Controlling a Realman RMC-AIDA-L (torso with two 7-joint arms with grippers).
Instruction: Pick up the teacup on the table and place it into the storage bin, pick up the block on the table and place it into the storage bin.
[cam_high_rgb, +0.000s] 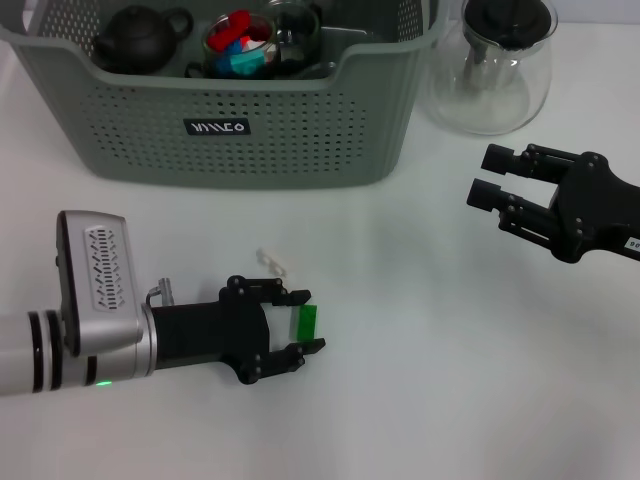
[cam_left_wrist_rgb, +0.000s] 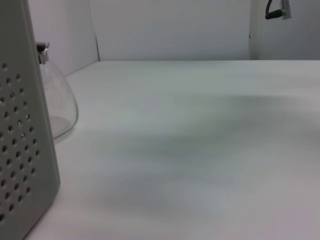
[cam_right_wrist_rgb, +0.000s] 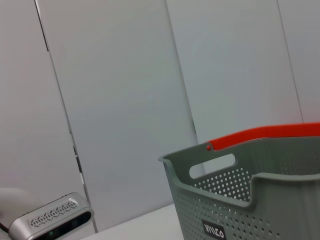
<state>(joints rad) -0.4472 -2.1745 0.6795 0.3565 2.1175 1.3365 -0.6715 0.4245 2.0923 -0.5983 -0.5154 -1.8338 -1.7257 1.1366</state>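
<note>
A small green block lies on the white table in the head view, front and left of centre. My left gripper reaches in low from the left, open, with one finger on each side of the block. My right gripper hangs open and empty above the table at the right. The grey-green storage bin stands at the back; it also shows in the left wrist view and the right wrist view. It holds a black teapot, a glass cup of coloured pieces and another glass cup.
A glass pitcher with a black lid stands right of the bin, also in the left wrist view. A small clear piece lies on the table just behind my left gripper. Bare white table lies between the arms.
</note>
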